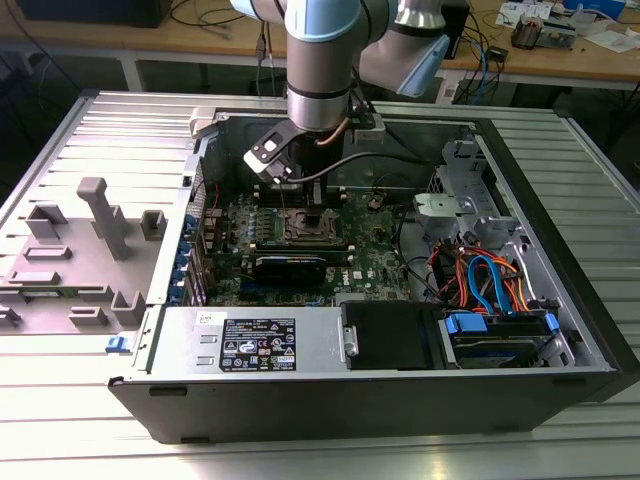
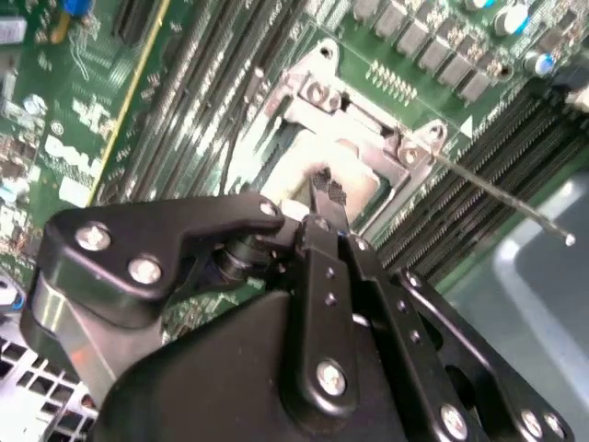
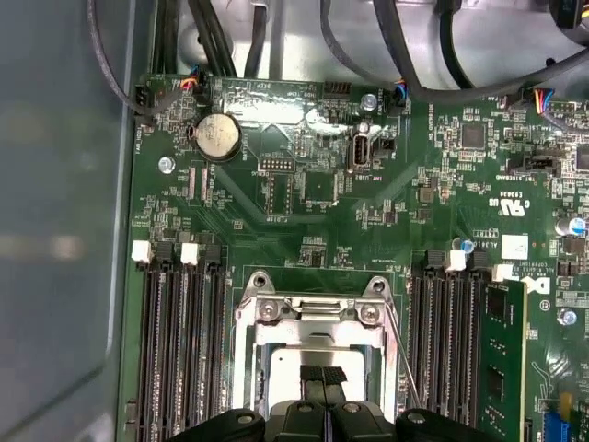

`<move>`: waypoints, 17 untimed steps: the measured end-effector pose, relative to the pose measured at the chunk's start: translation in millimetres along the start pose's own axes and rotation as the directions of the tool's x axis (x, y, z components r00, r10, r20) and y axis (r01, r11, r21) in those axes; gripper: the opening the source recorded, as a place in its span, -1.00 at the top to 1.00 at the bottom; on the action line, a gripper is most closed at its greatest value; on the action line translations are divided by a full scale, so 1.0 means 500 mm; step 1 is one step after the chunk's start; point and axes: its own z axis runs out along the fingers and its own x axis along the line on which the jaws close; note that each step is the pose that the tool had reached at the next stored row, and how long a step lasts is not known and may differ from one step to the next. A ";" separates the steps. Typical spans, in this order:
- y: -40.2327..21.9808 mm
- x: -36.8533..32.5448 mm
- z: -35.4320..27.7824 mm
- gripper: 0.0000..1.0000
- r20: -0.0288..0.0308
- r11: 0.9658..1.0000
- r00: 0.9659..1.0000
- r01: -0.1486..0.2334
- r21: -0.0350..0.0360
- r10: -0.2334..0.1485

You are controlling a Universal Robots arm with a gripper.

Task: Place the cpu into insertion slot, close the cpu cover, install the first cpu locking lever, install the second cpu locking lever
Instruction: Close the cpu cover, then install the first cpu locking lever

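My fingers [image 3: 311, 377], pinched shut and empty, hover over the cpu [image 3: 285, 366] lying in the insertion slot [image 3: 267, 310], framed by the cpu cover [image 3: 317, 333]; I'd press gently, straight down, clear of the loose locking lever [image 2: 502, 191].

An open computer case [image 1: 350, 405] lies on a ribbed metal table [image 1: 60, 440]. A silver power supply [image 1: 190, 345] sits along the case's lower edge in the exterior view. Grey plastic fixtures [image 1: 100, 215] stand at the exterior view's left, and orange and blue cables [image 1: 480, 280] bundle toward the exterior view's right. In the first wrist view a coin battery [image 3: 219, 136] sits on the green board [image 3: 322, 212] near memory slots [image 3: 179, 341].
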 end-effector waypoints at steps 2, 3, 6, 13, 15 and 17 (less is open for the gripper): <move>0.000 0.000 0.000 0.79 0.000 1.000 1.000 0.000 0.000 0.000; 0.000 0.000 0.000 0.79 0.000 1.000 1.000 0.000 0.000 0.000; 0.001 0.000 0.000 0.79 0.000 1.000 1.000 0.000 0.000 0.000; 0.002 0.000 0.000 0.79 0.000 1.000 1.000 0.000 0.000 0.000; 0.002 0.000 0.000 0.79 0.000 1.000 1.000 0.000 0.000 0.000; 0.002 0.000 -0.003 0.79 0.000 1.000 1.000 0.000 0.000 0.000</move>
